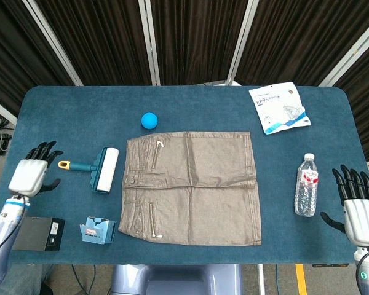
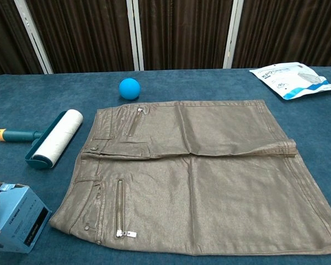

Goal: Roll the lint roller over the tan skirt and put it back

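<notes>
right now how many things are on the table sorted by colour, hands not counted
blue: 2, the ball and the small carton
tan: 1, the skirt
teal and white: 1, the lint roller
white with blue print: 1, the mask pack
clear: 1, the water bottle
black: 1, the flat box
total: 7
</notes>
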`<state>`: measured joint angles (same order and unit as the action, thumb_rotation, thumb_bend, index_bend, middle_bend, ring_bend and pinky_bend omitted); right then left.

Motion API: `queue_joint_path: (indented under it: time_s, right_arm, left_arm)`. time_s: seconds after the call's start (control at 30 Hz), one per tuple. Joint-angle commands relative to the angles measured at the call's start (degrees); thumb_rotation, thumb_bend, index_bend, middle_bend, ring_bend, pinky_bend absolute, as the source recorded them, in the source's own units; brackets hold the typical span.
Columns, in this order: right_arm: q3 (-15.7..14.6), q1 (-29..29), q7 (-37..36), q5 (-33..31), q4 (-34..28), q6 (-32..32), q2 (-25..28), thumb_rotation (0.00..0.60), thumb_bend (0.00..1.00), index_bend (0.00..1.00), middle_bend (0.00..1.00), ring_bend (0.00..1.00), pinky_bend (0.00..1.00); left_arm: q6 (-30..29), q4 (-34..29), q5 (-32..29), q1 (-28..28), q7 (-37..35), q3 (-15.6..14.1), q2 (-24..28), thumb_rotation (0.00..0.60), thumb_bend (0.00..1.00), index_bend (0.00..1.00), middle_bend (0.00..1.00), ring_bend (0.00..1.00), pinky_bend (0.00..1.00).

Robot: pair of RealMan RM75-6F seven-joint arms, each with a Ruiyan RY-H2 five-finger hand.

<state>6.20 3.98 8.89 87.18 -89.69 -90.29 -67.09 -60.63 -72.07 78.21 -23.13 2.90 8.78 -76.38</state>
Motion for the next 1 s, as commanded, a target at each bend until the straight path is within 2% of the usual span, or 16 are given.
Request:
queue_joint_path:
  time_s: [0.03, 0.4, 0.57, 1.0]
  right_arm:
    - [-0.02, -0.18, 0.76, -0.36, -0.42, 0.00, 0.05, 0.600, 0.00, 0.00, 0.00, 0.00, 0.00]
    - [0.03, -0.12, 1.38, -2.03, -0.27, 1.40, 0.14, 0.600, 0.00, 0.00, 0.00, 0.00, 0.00]
    - [0.15, 0.03, 1.60, -2.35, -0.11, 1.71, 0.02, 0.600, 0.00, 0.00, 0.00, 0.00, 0.00]
    - [0.35, 0.41, 1.81, -3.40, 0.18, 2.79, -0.03, 0.600, 0.00, 0.00, 0.00, 0.00, 0.00]
  left_arm:
    - [4.85, 7.73, -0.70, -4.33, -1.20, 0.07, -5.55, 0.600, 0.32, 0.25, 0.08, 0.06, 0.16]
    - [9.92, 17.13, -1.62, -8.04, -2.13, -0.78, -12.18, 0.600, 0.36, 0.28, 0.13, 0.11, 0.18]
    - [10.52, 18.80, -1.88, -8.79, -2.30, -0.89, -13.59, 0.600, 0.38, 0.29, 0.17, 0.13, 0.21]
    - [10.49, 20.59, -1.72, -9.90, -0.65, -1.96, -15.89, 0.600, 0.40, 0.31, 0.18, 0.17, 0.26]
